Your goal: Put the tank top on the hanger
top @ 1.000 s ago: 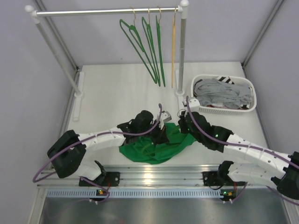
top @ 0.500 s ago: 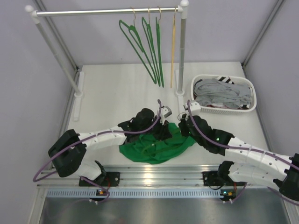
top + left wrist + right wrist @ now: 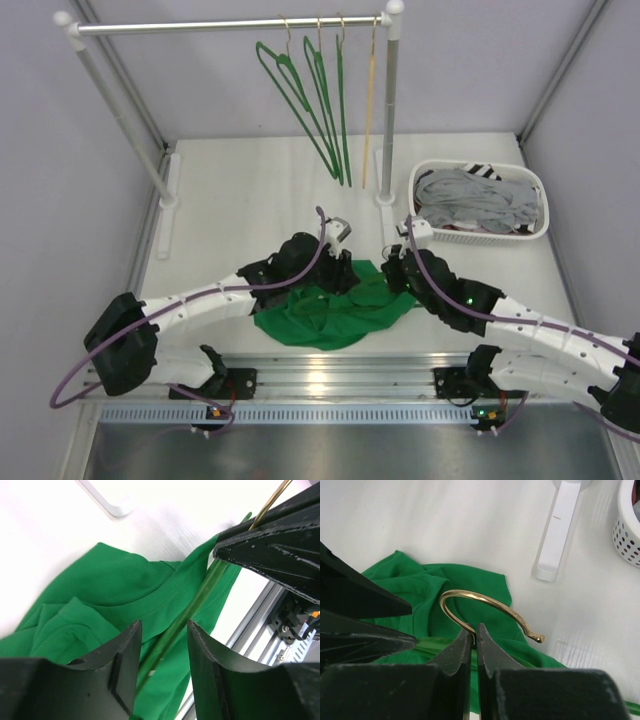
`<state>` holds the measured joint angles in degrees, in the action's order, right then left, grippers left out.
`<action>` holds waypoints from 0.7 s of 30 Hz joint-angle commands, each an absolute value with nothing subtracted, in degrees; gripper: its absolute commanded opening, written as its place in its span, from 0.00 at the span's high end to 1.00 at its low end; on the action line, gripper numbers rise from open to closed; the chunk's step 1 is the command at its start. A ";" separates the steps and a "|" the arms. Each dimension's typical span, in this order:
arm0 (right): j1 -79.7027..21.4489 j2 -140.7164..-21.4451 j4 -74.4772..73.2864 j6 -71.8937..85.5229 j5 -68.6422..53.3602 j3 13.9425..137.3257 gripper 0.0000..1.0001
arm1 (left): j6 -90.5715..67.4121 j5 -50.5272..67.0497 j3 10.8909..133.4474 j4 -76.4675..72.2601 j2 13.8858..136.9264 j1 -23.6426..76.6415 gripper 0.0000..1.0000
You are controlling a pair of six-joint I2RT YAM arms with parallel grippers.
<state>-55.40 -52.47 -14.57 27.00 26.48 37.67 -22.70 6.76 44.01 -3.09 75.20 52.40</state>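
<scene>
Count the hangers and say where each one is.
5. Three green hangers hang on the rail, a yellow hanger to their right. The fifth hanger, green, lies across the tank top, its hook pinched in the right gripper. The basket's clothes could hide more.

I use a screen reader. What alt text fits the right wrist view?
The right gripper has its fingers shut on the gold hook of the hanger, over the crumpled green tank top lying on the white table. A white rack foot and the rim of a perforated basket sit at the upper right.
</scene>
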 commanded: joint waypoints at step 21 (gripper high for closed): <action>-56.43 -49.66 -15.56 25.49 23.29 36.39 1.00 | -35.59 1.82 45.44 16.79 69.69 44.49 0.52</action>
<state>-55.46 -50.94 -15.84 25.61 23.97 36.29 -32.95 -3.29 44.88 14.98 70.61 46.37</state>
